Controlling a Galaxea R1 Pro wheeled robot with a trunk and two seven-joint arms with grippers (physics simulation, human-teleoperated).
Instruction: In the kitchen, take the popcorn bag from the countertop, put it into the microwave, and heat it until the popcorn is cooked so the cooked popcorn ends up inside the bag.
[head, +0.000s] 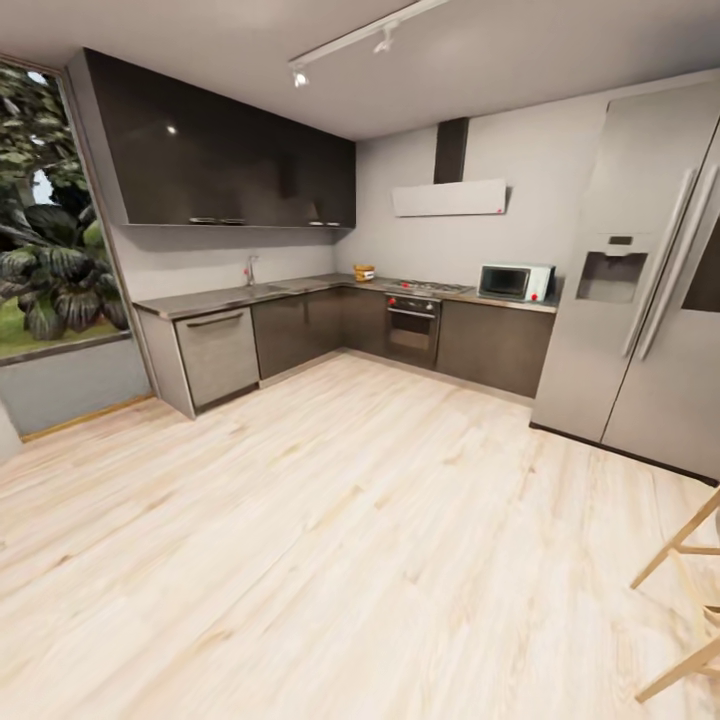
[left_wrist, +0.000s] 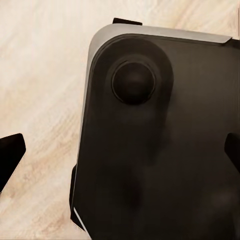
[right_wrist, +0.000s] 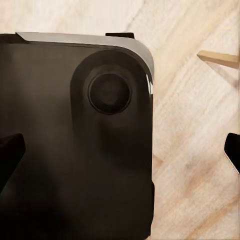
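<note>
Far across the kitchen, the small tan popcorn bag (head: 364, 272) stands on the grey countertop (head: 230, 297) near the corner, left of the hob. The pale microwave (head: 515, 282) with its dark door shut sits on the same countertop further right, beside the fridge. In the left wrist view my left gripper (left_wrist: 120, 155) is open, its dark fingertips (left_wrist: 10, 156) wide apart above my own dark base (left_wrist: 160, 150) and the wood floor. My right gripper (right_wrist: 120, 152) is open too, with nothing between its fingertips (right_wrist: 9, 154), over the same base (right_wrist: 75, 150).
A tall steel fridge (head: 640, 280) stands at the right. An oven (head: 412, 330) sits under the gas hob (head: 432, 288), and a dishwasher front (head: 217, 355) ends the left counter run. Wooden stool legs (head: 690, 600) stand close at the lower right. Light wood floor (head: 330, 520) stretches between me and the cabinets.
</note>
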